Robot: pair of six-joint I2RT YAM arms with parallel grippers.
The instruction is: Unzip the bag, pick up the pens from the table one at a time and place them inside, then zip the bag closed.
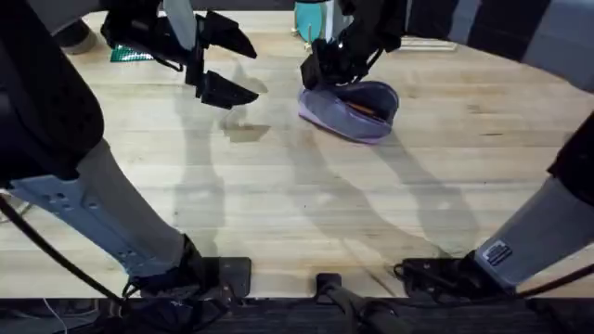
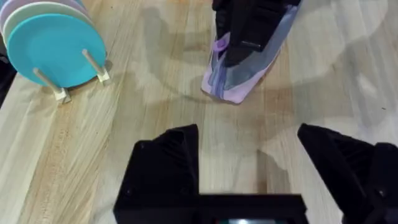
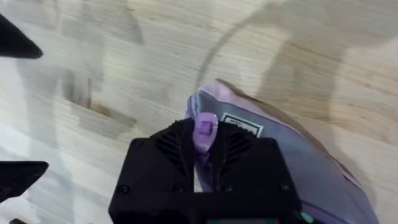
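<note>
The lavender bag lies on the table at the far middle, its top gaping with something orange-red showing inside. My right gripper is at the bag's left end. In the right wrist view the right gripper is shut on the purple zipper tab of the bag. My left gripper hovers open to the left of the bag, holding nothing. From the left wrist, the left gripper faces the bag, apart from it. No pens are in view on the table.
A wooden rack of teal and pastel plates stands to one side of the bag. A green item lies at the far left. Bare wood stretches across the near table.
</note>
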